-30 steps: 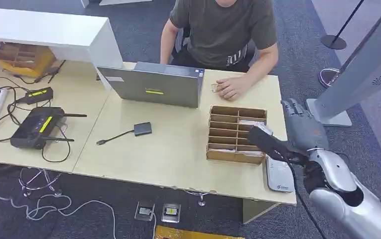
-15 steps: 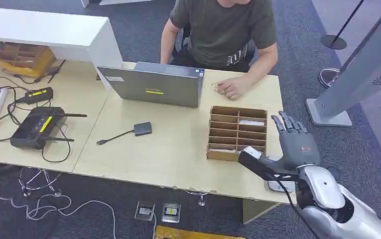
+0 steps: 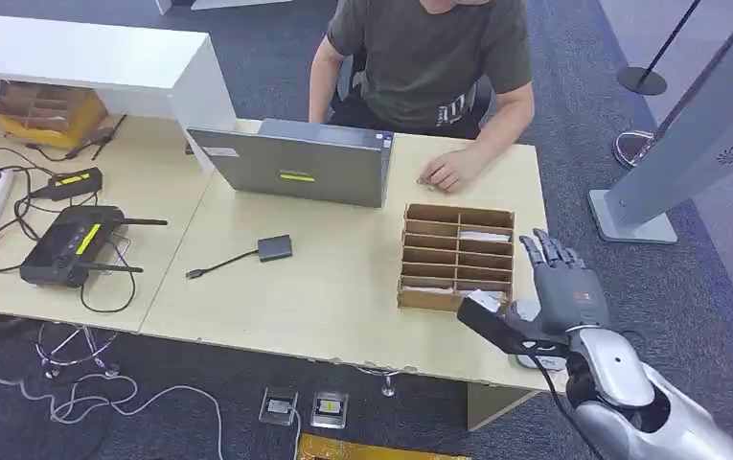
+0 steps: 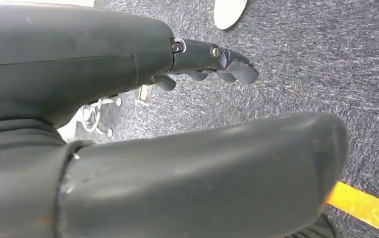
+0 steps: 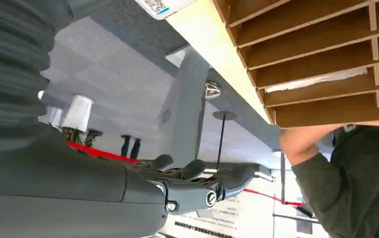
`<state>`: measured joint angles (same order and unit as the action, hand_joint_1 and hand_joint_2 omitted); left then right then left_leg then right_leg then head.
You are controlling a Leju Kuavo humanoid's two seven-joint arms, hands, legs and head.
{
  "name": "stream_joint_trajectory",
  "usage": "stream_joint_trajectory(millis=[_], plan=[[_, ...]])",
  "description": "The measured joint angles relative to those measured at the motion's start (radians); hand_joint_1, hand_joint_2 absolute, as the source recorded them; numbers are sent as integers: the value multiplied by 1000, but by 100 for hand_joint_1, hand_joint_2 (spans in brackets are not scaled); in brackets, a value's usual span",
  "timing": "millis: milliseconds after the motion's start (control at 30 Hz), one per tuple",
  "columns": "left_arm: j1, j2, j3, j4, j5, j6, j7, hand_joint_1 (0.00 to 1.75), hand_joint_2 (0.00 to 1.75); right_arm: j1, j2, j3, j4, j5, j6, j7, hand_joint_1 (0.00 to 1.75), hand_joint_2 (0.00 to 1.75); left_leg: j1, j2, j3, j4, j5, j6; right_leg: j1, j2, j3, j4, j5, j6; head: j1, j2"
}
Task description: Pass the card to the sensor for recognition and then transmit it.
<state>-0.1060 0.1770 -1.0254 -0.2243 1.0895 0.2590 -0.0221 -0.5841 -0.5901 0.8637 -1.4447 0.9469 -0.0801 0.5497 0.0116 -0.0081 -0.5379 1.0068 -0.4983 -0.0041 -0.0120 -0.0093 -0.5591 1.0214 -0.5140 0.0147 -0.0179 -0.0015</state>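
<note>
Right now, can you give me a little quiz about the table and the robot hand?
1. True or false: the laptop is folded shut.
2. What is closest to the divided cardboard box? A: the right robot hand. B: the black router. C: the white power strip.
3. Fill in: the person's hand rests on the ___.

Key: 1 false, it stands open. 2 A. 3 table.

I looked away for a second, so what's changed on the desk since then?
The right hand drew back from over the cardboard organizer toward the desk's near edge, holding nothing, covering more of the white reader. The person's hand shifted slightly. Laptop and router stayed put.
</note>
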Motion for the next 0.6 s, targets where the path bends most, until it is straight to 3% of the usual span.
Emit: stream_joint_trajectory(millis=[333,600], plan=[[0,0,-18,0,-14,1,0,0,0,28,2,-1,18,-62,-39,18,0,175,0,0,0,0,0,0,0,0,0,0,0,0,0,0],[0,0,-19,0,-13,1,0,0,0,51,12,-5,35,-105,-141,23,0,175,0,0,0,0,0,0,0,0,0,0,0,0,0,0]])
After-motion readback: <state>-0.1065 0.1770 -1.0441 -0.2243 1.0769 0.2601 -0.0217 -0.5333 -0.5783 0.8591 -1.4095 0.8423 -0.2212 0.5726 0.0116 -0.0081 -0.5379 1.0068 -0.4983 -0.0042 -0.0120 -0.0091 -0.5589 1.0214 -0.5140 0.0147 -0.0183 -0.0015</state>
